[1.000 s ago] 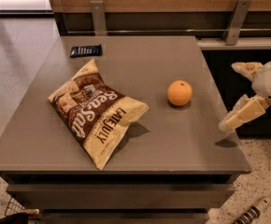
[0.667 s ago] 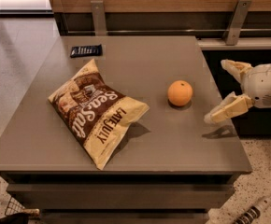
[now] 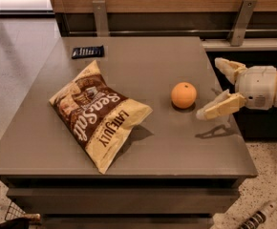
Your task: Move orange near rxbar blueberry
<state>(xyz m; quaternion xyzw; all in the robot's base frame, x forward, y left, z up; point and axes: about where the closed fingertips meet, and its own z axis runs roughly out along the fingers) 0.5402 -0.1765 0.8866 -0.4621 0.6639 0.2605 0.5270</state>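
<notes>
The orange (image 3: 183, 95) sits on the grey table (image 3: 143, 142), right of centre. The rxbar blueberry (image 3: 87, 52), a small flat dark wrapper, lies at the table's far left corner. My gripper (image 3: 212, 88) reaches in from the right edge, just right of the orange and a little above the table. Its cream fingers (image 3: 219, 108) are spread wide and hold nothing. A small gap separates the near finger from the orange.
A large brown-and-cream chip bag (image 3: 98, 113) lies on the table's left half, left of the orange and in front of the bar. A wooden wall with metal brackets (image 3: 100, 16) runs behind the table. The floor lies to the left and front right.
My gripper has moved left over the table's right edge, closing in on the orange. The orange, the bag and the bar have not moved.
</notes>
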